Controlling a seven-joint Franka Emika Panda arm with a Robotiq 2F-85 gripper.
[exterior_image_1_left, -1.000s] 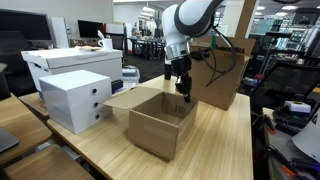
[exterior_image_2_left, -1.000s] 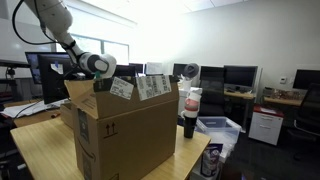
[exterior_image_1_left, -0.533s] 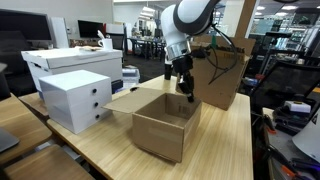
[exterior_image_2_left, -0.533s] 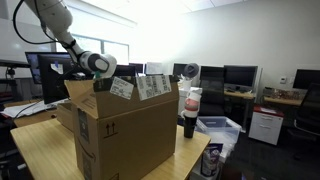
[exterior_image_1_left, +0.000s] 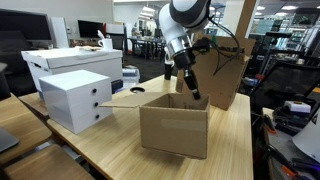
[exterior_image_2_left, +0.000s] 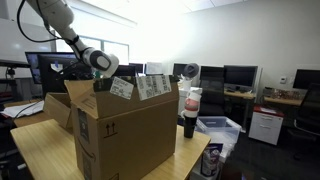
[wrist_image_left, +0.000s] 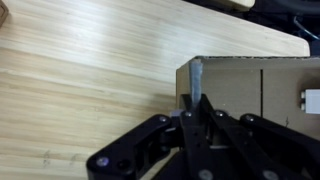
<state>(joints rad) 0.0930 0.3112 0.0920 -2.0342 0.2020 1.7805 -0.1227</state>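
A white box (exterior_image_1_left: 75, 98) sits on the wooden bench (exterior_image_1_left: 232, 140). A bigger white box (exterior_image_1_left: 68, 62) is behind it. A tall brown box (exterior_image_1_left: 226, 78) stands at the back, and a dark bottle (exterior_image_2_left: 189, 115) stands right beside it.

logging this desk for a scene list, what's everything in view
open cardboard box: one, brown, middle of the table
tall cardboard box: one, brown, behind the open one, white labels on it
drawer box: one, white, beside the open box
large white box: one, white, behind the drawer box
bottle: one, dark with a red and white label, next to the tall box
monitors: several, dark, on desks in the background
table: one, light wood, under the boxes
arm: one, white and black, above the open box
claw: one, black, shut on the open box's wall
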